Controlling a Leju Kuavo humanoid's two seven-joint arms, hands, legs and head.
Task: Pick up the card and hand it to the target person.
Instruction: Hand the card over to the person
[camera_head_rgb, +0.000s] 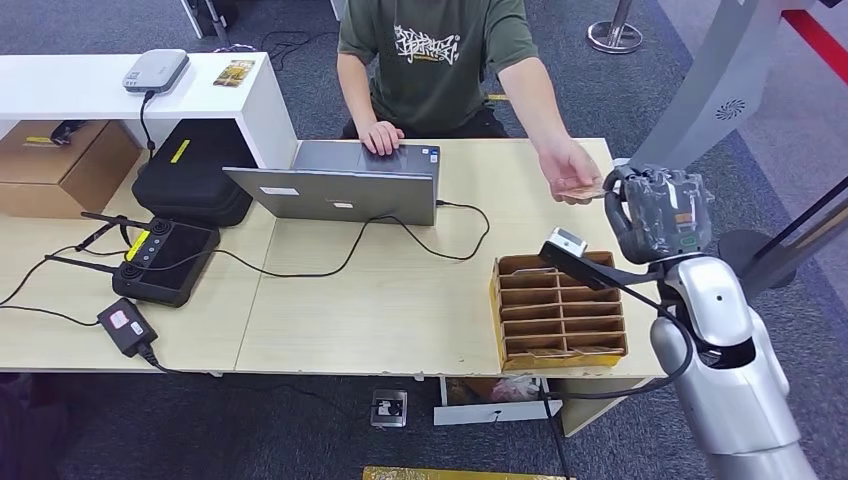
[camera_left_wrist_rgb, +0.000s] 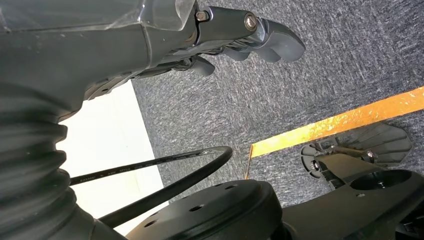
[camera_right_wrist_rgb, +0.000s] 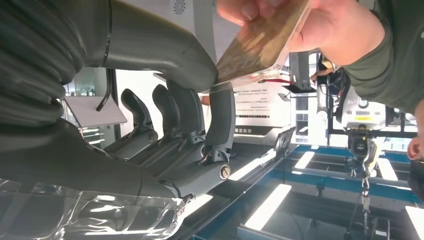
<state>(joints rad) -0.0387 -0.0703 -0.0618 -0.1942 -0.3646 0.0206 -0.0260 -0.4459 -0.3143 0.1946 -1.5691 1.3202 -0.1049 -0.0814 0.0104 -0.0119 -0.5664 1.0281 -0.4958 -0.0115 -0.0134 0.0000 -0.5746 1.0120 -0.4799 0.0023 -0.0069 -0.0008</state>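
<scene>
1. Card (camera_head_rgb: 583, 191) sat pinched between thumb and a finger of the right hand (camera_head_rgb: 655, 212), raised just past the table's (camera_head_rgb: 400, 300) far right corner; the person's hand (camera_head_rgb: 566, 170) gripped its other end.
2. Card lay roughly flat, long axis running from the right hand out toward the person's hand, free end pointing at the person.
3. Right wrist view showed what the head view could not: card (camera_right_wrist_rgb: 260, 42) face brown and patterned, near edge wedged between thumb (camera_right_wrist_rgb: 165, 50) and one dark finger (camera_right_wrist_rgb: 221, 120), remaining fingers bent and slightly spread beside it; person's fingers (camera_right_wrist_rgb: 300, 25) wrapped over the far end.
4. Cardboard divider box (camera_head_rgb: 560, 310) stood on the table just below the right hand; most slots looked empty, contents otherwise too small to tell.
5. Left hand (camera_left_wrist_rgb: 240, 37) hung over grey carpet, fingers curled in, nothing in them.
6. Laptop (camera_head_rgb: 350, 180) sat well to the right hand's left, the person's other hand on it.
</scene>
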